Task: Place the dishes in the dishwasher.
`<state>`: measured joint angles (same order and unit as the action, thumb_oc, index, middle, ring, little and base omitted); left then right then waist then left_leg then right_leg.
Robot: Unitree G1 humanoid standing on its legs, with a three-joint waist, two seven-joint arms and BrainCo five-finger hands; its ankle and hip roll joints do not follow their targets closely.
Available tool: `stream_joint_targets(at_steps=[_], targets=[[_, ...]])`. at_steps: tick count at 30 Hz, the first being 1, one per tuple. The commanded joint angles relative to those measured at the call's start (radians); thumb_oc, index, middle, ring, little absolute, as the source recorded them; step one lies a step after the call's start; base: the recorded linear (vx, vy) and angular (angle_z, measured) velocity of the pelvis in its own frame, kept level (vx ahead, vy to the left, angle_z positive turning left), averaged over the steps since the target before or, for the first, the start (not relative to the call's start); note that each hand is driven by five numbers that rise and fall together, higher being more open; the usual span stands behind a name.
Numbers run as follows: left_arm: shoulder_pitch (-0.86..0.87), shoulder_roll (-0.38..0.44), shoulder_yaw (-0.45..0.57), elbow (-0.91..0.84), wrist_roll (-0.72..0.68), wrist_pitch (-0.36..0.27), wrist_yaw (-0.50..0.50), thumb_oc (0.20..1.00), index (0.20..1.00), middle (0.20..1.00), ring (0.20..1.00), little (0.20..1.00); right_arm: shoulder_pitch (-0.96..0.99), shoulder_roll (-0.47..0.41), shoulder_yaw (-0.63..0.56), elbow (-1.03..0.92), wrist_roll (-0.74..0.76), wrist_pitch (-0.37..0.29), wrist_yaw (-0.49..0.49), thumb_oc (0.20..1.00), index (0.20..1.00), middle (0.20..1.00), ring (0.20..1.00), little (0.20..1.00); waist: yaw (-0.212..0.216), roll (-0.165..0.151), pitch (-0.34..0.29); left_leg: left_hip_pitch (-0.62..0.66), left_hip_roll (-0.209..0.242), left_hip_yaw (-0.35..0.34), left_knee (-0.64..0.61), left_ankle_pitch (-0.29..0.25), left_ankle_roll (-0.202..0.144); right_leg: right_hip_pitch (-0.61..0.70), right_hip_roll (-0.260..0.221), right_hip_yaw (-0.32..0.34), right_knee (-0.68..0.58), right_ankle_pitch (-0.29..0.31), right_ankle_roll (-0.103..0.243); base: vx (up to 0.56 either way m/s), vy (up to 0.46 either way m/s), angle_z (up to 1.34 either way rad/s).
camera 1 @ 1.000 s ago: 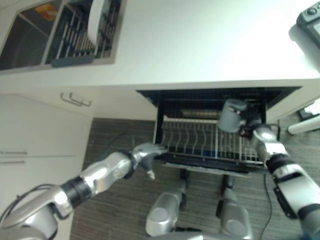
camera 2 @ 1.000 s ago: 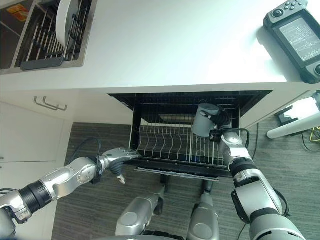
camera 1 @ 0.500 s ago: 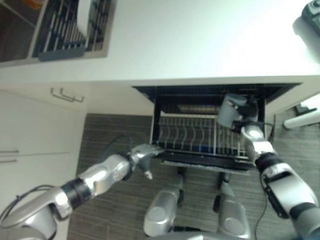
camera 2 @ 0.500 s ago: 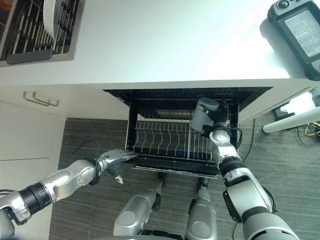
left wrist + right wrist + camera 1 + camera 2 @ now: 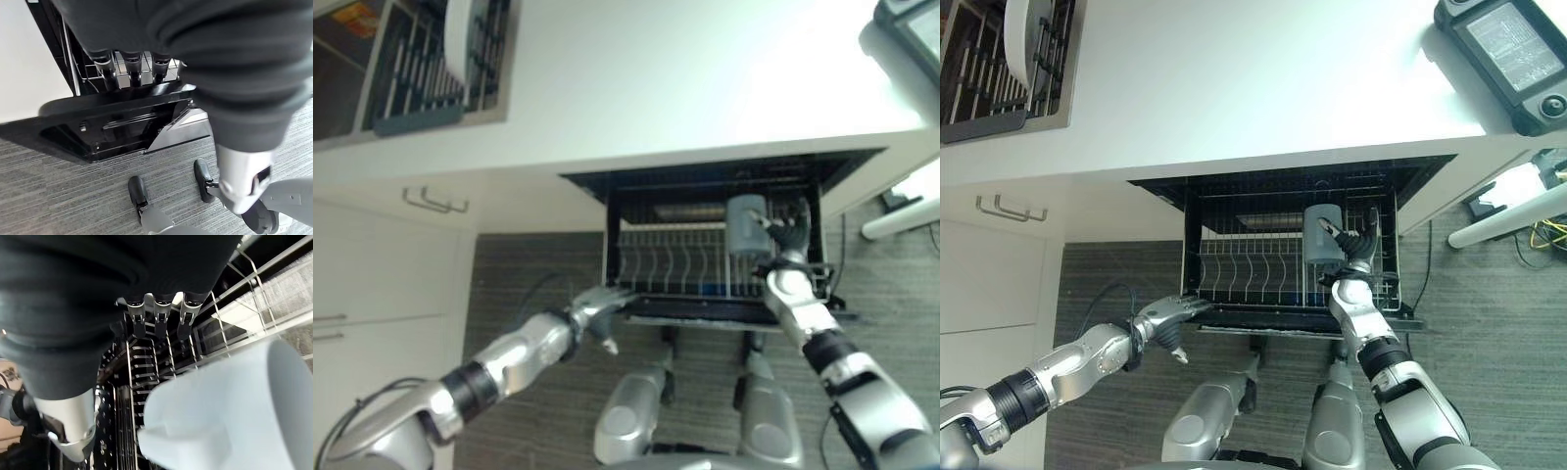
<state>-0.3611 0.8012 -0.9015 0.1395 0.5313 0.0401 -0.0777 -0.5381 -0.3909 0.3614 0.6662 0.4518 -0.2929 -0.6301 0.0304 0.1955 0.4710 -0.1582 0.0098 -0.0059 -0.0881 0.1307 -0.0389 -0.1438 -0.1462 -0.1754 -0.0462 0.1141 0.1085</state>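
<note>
Grey cup [image 5: 1321,236] lying on its side over the right part of the pulled-out wire rack [image 5: 1263,279], at the mouth of the open dishwasher [image 5: 1234,196] under the white worktop [image 5: 1253,88]; looks to be just above or among the rack's wires — cannot tell whether resting on them. Right hand [image 5: 1359,247] just beside the cup on its right, fingers spread and straight, pointing up into the dishwasher; seen from the right wrist, fingers [image 5: 159,316] extended in a row above the pale cup [image 5: 230,416] with a gap between them, thumb apart — nothing gripped, hand wide. Rack's upright tines in a row to the left of the cup, no dishes among them.

Left hand [image 5: 1170,318] at the rack's front left corner, beside the lowered black door [image 5: 117,127]; from the left wrist, dark fingertips [image 5: 129,66] laid over the front edge where door and rack meet, fingers fairly straight, not wrapped round anything — relaxed and wide, thumb hanging below.

On the worktop, far left, a sunken dish rack [image 5: 989,78] with a white plate [image 5: 1023,34] standing on edge in it; far right, a dark handheld controller [image 5: 1503,54] with a screen, lying flat near the worktop's edge. Cabinet handle [image 5: 1011,209] on the white front to the left of the dishwasher; grey striped floor [image 5: 1489,323] below.
</note>
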Motion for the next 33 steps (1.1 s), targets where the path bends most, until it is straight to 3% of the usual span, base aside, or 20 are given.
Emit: stream_joint_targets(at_steps=[1,5,7,10,13,16,17,19,21,22,23,24,25,26,27,28,29,30,31,33], targets=[[0.051,0.021,0.008,-0.021,0.031,0.008,0.01,1.0,1.0,1.0,1.0,1.0,-0.026,0.011,-0.017,-0.075,-0.004,-0.119,-0.01,1.0,1.0,1.0,1.0,1.0,-0.004,-0.039,-0.012,-0.033,0.046,0.039,0.072,-0.054,0.002,-0.032,-0.102,0.098,0.142,-0.066,0.039,0.01,0.038,-0.02],[0.101,0.002,0.045,-0.003,0.059,0.041,0.049,1.0,1.0,1.0,1.0,1.0,0.107,0.039,-0.028,-0.248,-0.017,-0.209,0.035,1.0,1.0,1.0,1.0,1.0,-0.023,-0.07,-0.04,-0.008,0.056,0.052,0.053,-0.056,0.003,-0.015,-0.094,0.1,0.123,-0.064,0.043,0.01,0.02,-0.01],[0.121,-0.002,0.059,0.005,0.073,0.05,0.06,1.0,1.0,1.0,1.0,1.0,0.152,0.04,-0.032,-0.305,-0.023,-0.224,0.051,1.0,1.0,1.0,1.0,1.0,-0.031,-0.08,-0.05,0.001,0.059,0.056,0.049,-0.057,0.005,-0.012,-0.09,0.102,0.122,-0.064,0.043,0.03,0.004,-0.02],[0.192,-0.014,0.13,0.023,0.079,0.102,0.123,1.0,1.0,1.0,1.0,1.0,0.301,0.01,-0.049,-0.487,-0.005,-0.244,0.166,1.0,1.0,1.0,1.0,1.0,-0.057,-0.109,-0.101,0.038,0.078,0.072,0.043,-0.058,0.006,0.01,-0.07,0.114,0.125,-0.081,0.043,0.07,-0.005,-0.12],[0.232,-0.019,0.189,0.047,0.03,0.125,0.197,1.0,1.0,1.0,1.0,1.0,0.359,-0.015,-0.061,-0.555,0.041,-0.238,0.235,1.0,1.0,1.0,1.0,1.0,-0.064,-0.12,-0.135,0.06,0.092,0.074,0.041,-0.057,0.0,0.029,-0.056,0.116,0.134,-0.101,0.035,0.08,-0.051,-0.19],[0.295,-0.043,0.314,0.082,-0.097,0.14,0.343,1.0,1.0,1.0,1.0,1.0,0.459,-0.043,-0.09,-0.645,0.092,-0.194,0.335,1.0,1.0,1.0,1.0,1.0,-0.084,-0.132,-0.183,0.09,0.11,0.109,0.093,-0.074,-0.016,0.061,-0.033,0.121,0.153,-0.129,0.011,0.1,-0.011,-0.05],[0.312,-0.053,0.355,0.087,-0.123,0.123,0.382,1.0,1.0,1.0,1.0,1.0,0.483,-0.056,-0.109,-0.667,0.098,-0.176,0.358,1.0,1.0,1.0,1.0,1.0,-0.084,-0.137,-0.191,0.084,0.106,0.102,0.141,-0.085,-0.024,0.072,-0.032,0.127,0.164,-0.133,0.002,0.1,0.11,-0.01],[0.389,-0.067,0.476,0.071,-0.163,0.075,0.426,1.0,1.0,1.0,1.0,1.0,0.525,-0.1,-0.152,-0.73,0.108,-0.125,0.389,1.0,1.0,1.0,1.0,1.0,-0.073,-0.153,-0.211,0.071,0.092,0.02,0.272,-0.14,-0.029,0.107,-0.05,0.154,0.185,-0.136,-0.001,0.18,0.328,0.03],[0.433,-0.07,0.561,0.039,-0.176,0.043,0.405,1.0,1.0,1.0,1.0,1.0,0.547,-0.111,-0.193,-0.773,0.12,-0.096,0.399,1.0,1.0,1.0,1.0,1.0,-0.076,-0.152,-0.236,0.108,0.123,0.021,0.236,-0.134,-0.031,0.121,-0.061,0.163,0.196,-0.151,0.009,0.13,0.494,-0.07],[0.46,-0.067,0.633,-0.009,-0.236,-0.009,0.36,1.0,1.0,1.0,1.0,1.0,0.567,-0.12,-0.232,-0.809,0.142,-0.086,0.388,1.0,1.0,1.0,1.0,1.0,-0.071,-0.149,-0.251,0.139,0.141,0.005,0.191,-0.123,-0.034,0.13,-0.076,0.167,0.201,-0.158,0.02,0.07,0.683,-0.2],[0.488,-0.063,0.701,-0.062,-0.329,-0.043,0.294,1.0,1.0,1.0,1.0,1.0,0.587,-0.119,-0.267,-0.83,0.144,-0.082,0.384,1.0,1.0,1.0,1.0,1.0,-0.065,-0.144,-0.264,0.162,0.123,-0.02,0.175,-0.142,-0.023,0.138,-0.093,0.178,0.197,-0.156,0.034,0.06,0.735,-0.08],[0.511,-0.056,0.744,-0.088,-0.399,-0.07,0.252,1.0,1.0,1.0,1.0,1.0,0.609,-0.112,-0.296,-0.838,0.134,-0.084,0.387,1.0,1.0,1.0,1.0,1.0,-0.074,-0.139,-0.274,0.182,0.122,0.013,0.156,-0.147,-0.018,0.144,-0.108,0.176,0.191,-0.15,0.047,0.03,0.69,-0.03],[0.536,-0.054,0.807,-0.12,-0.478,-0.103,0.187,1.0,1.0,1.0,1.0,1.0,0.64,-0.105,-0.345,-0.859,0.147,-0.077,0.388,1.0,1.0,1.0,1.0,1.0,-0.075,-0.141,-0.282,0.192,0.088,0.024,0.16,-0.165,-0.007,0.154,-0.137,0.176,0.16,-0.097,0.059,-0.04,0.702,0.08],[0.568,-0.05,0.899,-0.17,-0.656,-0.122,0.072,1.0,1.0,1.0,1.0,1.0,0.654,-0.078,-0.381,-0.876,0.145,-0.06,0.392,1.0,1.0,1.0,1.0,1.0,-0.065,-0.146,-0.29,0.204,0.053,0.037,0.157,-0.182,0.01,0.149,-0.176,0.153,0.12,0.0,0.071,-0.08,0.628,0.11],[0.582,-0.057,0.948,-0.192,-0.777,-0.127,0.003,1.0,1.0,1.0,1.0,1.0,0.653,-0.058,-0.392,-0.876,0.144,-0.053,0.406,1.0,1.0,1.0,1.0,1.0,-0.054,-0.149,-0.293,0.209,0.04,0.046,0.151,-0.184,0.017,0.14,-0.189,0.133,0.112,0.038,0.079,-0.08,0.429,0.09],[0.588,-0.058,0.963,-0.2,-0.812,-0.128,-0.009,1.0,1.0,1.0,1.0,1.0,0.652,-0.053,-0.393,-0.876,0.142,-0.051,0.408,1.0,1.0,1.0,1.0,1.0,-0.051,-0.15,-0.293,0.21,0.037,0.048,0.149,-0.184,0.02,0.139,-0.19,0.128,0.109,0.045,0.081,-0.09,0.314,-0.2],[0.619,-0.083,1.053,-0.232,-0.958,-0.118,-0.077,1.0,1.0,1.0,1.0,1.0,0.645,-0.024,-0.409,-0.875,0.135,-0.042,0.433,1.0,1.0,1.0,1.0,1.0,-0.02,-0.15,-0.299,0.217,0.024,0.073,0.137,-0.186,0.032,0.126,-0.191,0.06,0.127,0.066,0.082,-0.11,0.289,-0.26],[0.64,-0.1,1.112,-0.252,-1.075,-0.123,-0.113,1.0,1.0,1.0,1.0,1.0,0.636,-0.008,-0.414,-0.871,0.141,-0.043,0.454,1.0,1.0,1.0,1.0,1.0,-0.002,-0.15,-0.303,0.222,0.02,0.095,0.126,-0.183,0.04,0.114,-0.178,0.021,0.173,0.063,0.079,-0.12,0.305,-0.34],[0.645,-0.112,1.137,-0.26,-1.132,-0.132,-0.125,1.0,1.0,1.0,1.0,1.0,0.635,-0.003,-0.417,-0.873,0.146,-0.047,0.457,1.0,1.0,1.0,1.0,1.0,-0.001,-0.149,-0.303,0.227,0.02,0.102,0.122,-0.182,0.047,0.109,-0.149,0.03,0.211,0.034,0.072,-0.08,0.206,-0.9],[0.619,-0.162,1.176,-0.257,-1.305,-0.189,-0.123,1.0,1.0,1.0,1.0,1.0,0.65,0.014,-0.427,-0.897,0.15,-0.054,0.466,1.0,1.0,1.0,1.0,1.0,-0.006,-0.159,-0.322,0.216,0.006,0.1,0.111,-0.165,0.065,0.102,-0.036,0.048,0.257,-0.051,0.04,-0.06,0.123,-0.47]])
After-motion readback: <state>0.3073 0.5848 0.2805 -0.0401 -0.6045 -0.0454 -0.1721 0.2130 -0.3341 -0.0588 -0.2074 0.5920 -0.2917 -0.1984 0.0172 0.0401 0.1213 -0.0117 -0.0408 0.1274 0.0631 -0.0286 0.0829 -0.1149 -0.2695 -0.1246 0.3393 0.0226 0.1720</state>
